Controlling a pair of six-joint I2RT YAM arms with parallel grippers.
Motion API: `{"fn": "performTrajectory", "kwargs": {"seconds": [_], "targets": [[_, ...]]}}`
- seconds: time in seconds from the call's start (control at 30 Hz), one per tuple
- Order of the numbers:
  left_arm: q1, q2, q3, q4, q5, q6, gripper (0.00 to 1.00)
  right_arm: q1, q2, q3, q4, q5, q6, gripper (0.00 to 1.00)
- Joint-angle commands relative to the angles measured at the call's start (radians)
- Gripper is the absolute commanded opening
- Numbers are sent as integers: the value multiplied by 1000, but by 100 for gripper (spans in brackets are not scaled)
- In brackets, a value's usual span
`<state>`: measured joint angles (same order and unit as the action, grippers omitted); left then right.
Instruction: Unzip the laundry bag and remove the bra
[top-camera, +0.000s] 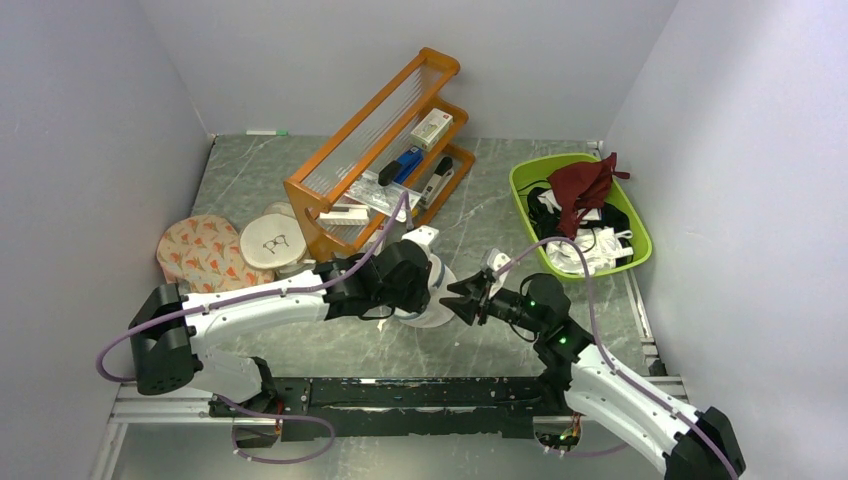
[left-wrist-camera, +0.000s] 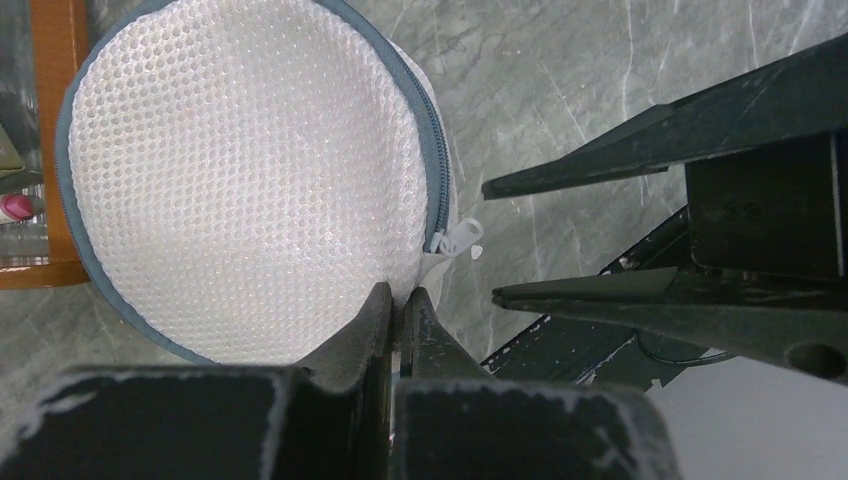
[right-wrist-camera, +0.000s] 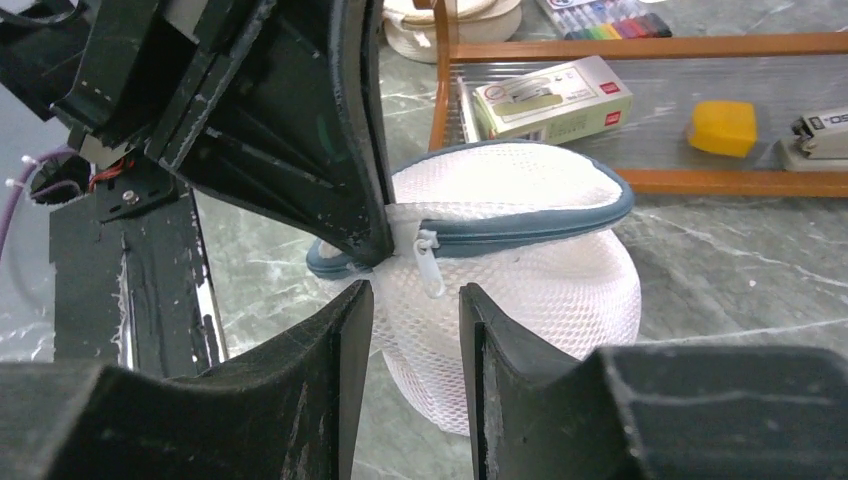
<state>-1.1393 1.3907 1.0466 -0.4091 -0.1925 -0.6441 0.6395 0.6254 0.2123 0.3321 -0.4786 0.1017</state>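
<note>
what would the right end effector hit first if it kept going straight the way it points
Most likely the zipper pull, hanging ahead between the right end effector's open fingers, with the laundry bag right behind. The left end effector pinches the bag beside it; depth is unclear.

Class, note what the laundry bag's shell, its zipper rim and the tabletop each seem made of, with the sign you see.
The laundry bag looks like white synthetic mesh, matte: regular small holes all over. Its zipper rim looks like grey-blue fabric tape: soft, dull edge. The table is smooth, grey-green, marble-look, with pale veins; stone or printed laminate, I cannot tell.
</note>
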Motion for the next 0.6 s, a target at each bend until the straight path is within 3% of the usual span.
{"fn": "performTrajectory", "kwargs": {"seconds": [0.0,0.27,0.57], "targets": [[14,5,23,25,49,-18,7,35,12,2,48,21,-59,37],[22,7,23,44,82,-8,7,61,71,15,76,39,-86,35],[22,12,6,48,123,4,7,70,91,6,128,79,-71,20]]}}
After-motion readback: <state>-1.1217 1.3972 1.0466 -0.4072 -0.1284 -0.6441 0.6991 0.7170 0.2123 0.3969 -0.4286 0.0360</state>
